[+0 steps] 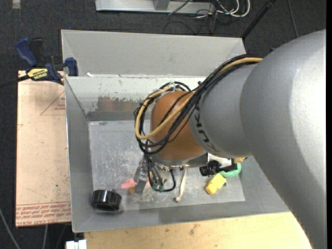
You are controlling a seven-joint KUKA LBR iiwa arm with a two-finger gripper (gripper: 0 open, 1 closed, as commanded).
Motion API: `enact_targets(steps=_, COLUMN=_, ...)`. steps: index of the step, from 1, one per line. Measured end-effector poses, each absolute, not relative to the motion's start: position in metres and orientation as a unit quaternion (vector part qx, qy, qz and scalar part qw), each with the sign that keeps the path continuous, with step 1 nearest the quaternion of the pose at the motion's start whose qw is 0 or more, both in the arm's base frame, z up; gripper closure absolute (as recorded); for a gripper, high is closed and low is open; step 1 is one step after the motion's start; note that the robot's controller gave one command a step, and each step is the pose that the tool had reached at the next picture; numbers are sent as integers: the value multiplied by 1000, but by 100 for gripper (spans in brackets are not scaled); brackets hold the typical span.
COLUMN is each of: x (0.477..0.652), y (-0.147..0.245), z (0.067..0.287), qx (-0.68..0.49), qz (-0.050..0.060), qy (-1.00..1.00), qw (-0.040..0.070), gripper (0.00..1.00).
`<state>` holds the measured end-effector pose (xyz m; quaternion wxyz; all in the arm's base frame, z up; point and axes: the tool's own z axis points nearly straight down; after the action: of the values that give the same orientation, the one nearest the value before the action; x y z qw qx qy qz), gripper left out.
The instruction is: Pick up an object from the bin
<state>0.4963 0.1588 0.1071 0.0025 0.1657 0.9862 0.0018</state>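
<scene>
My gripper (pixel 148 179) hangs low over the front middle of the bin floor, under the arm's orange cover. A small pink piece (pixel 127 183) lies on the floor right beside it, on its left; whether they touch I cannot tell. A black round cap-like thing (pixel 106 199) sits in the front left corner, a short way from the gripper. A thin white stick (pixel 181 187) stands slanted just to the gripper's right.
At the front right lie a yellow block (pixel 215 186), a green piece (pixel 232 171) and a small black part (pixel 209 168), close together. The big grey arm covers the bin's right side. The left and back floor is bare metal.
</scene>
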Motion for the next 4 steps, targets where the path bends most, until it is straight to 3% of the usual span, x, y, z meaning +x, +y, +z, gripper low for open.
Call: enact_targets(steps=4, x=495, y=159, z=151, qx=165, qz=1, qy=986, qw=0, gripper=100)
